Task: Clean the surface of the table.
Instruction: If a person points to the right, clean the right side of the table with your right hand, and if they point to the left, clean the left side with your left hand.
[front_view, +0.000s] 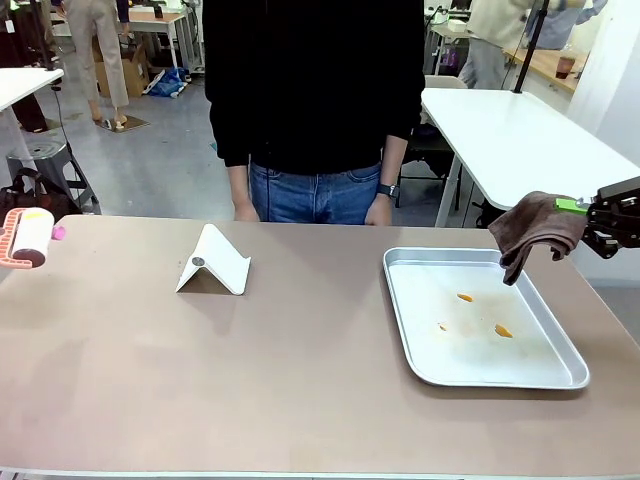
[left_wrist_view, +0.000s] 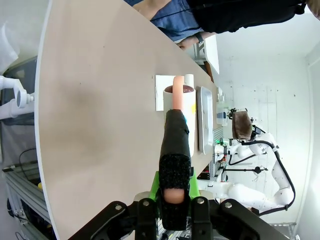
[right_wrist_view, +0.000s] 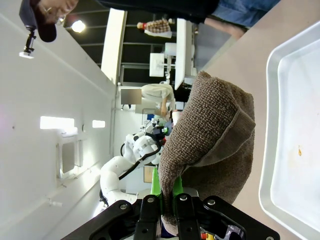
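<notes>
The brownish table (front_view: 300, 390) carries a shiny metal tray (front_view: 560, 375) at the right, with three small orange bits (front_view: 503, 330) in it. My right gripper (front_view: 592, 213) hovers beyond the tray's far right corner, shut on a brown cloth (front_view: 535, 228) that hangs over the tray's edge. In the right wrist view the cloth (right_wrist_view: 210, 135) bulges out of the closed right gripper (right_wrist_view: 169, 202) beside the tray (right_wrist_view: 295, 125). A lint roller (front_view: 27, 238) with a pink handle hovers at the table's far left edge. My left gripper (left_wrist_view: 173, 202) is shut on the roller's (left_wrist_view: 181, 107) pink handle.
A white folded stand (front_view: 213, 262) sits left of the table's middle. A person in a black top (front_view: 315, 80) stands at the far edge, hands resting near it. White-topped tables (front_view: 510, 130) lie behind. Bare tabletop (left_wrist_view: 100, 100) stretches between the stand and the tray.
</notes>
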